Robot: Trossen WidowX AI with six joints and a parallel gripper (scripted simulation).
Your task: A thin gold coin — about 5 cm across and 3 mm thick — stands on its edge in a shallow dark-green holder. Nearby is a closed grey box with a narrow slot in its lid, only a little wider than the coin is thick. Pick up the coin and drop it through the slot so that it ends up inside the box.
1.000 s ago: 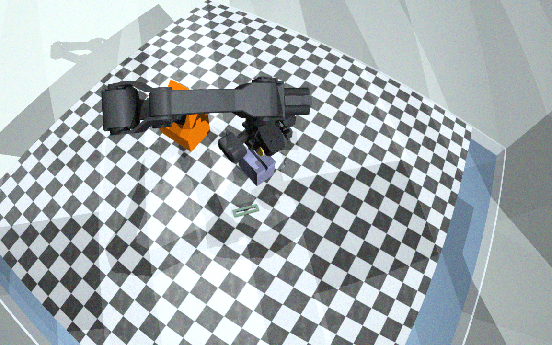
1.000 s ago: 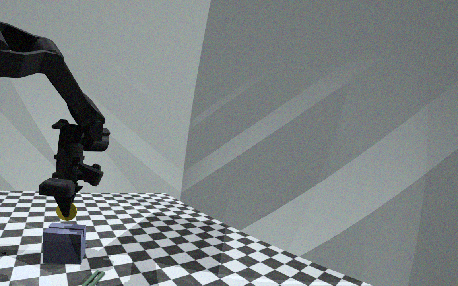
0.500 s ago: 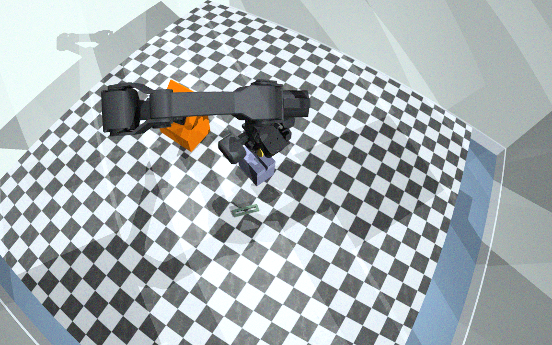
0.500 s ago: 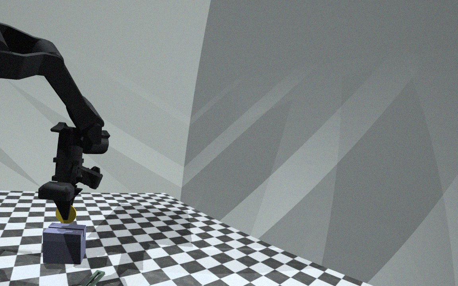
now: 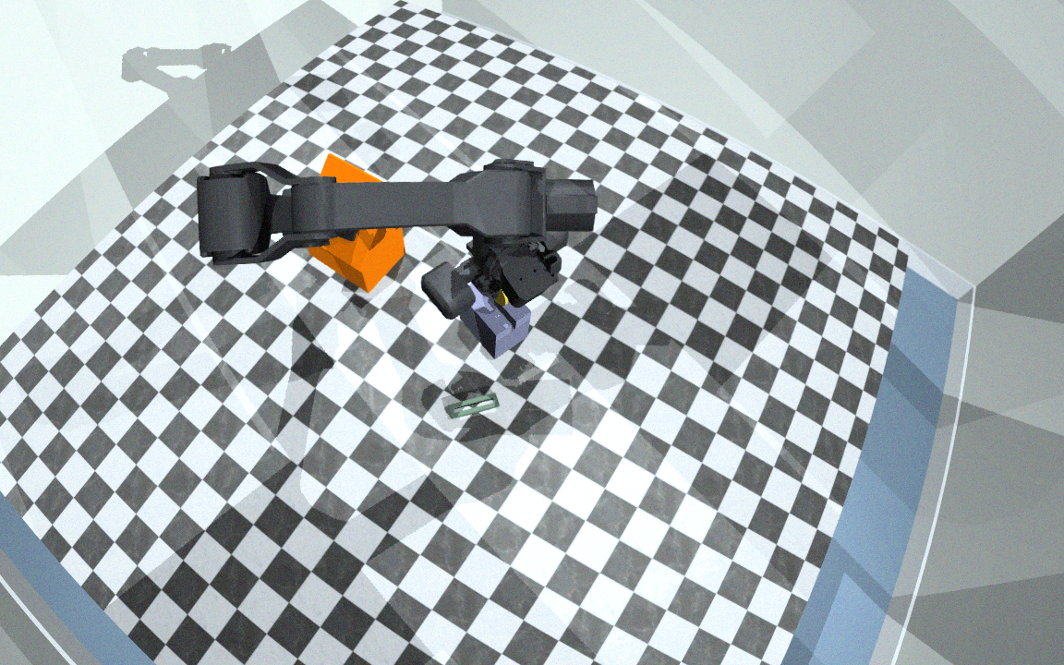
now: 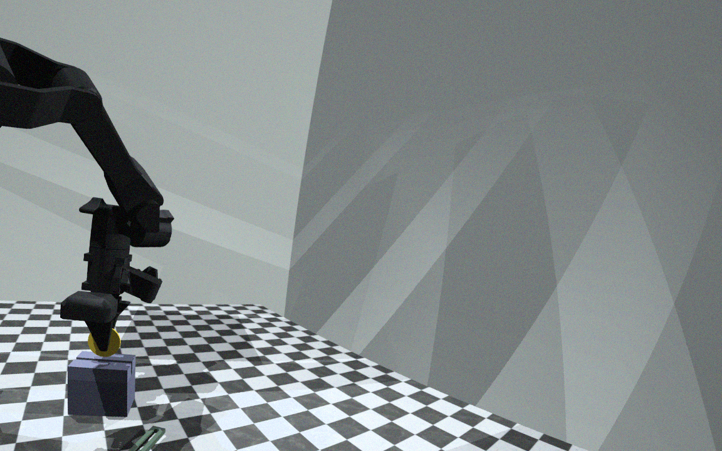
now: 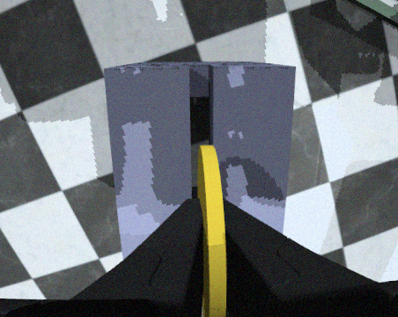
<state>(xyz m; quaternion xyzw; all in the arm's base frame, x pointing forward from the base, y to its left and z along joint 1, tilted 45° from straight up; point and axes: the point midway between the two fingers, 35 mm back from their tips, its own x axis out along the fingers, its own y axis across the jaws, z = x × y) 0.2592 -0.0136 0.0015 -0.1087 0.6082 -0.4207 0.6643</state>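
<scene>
My gripper (image 5: 501, 294) (image 6: 103, 335) (image 7: 212, 211) is shut on the gold coin (image 6: 106, 344) (image 7: 211, 229) (image 5: 500, 296) and holds it on edge. The coin's lower rim sits right at the lid of the grey box (image 5: 505, 331) (image 6: 99, 386) (image 7: 146, 147), in line with the narrow slot (image 7: 201, 118) (image 6: 104, 363). In the wrist view the coin's edge points along the slot. The dark-green holder (image 5: 473, 405) (image 6: 147, 438) lies on the floor beyond the box and holds nothing.
An orange block (image 5: 360, 247) stands under the arm's long link, behind the box. Blue strips (image 5: 883, 463) line the edges of the checkered floor (image 5: 643, 513).
</scene>
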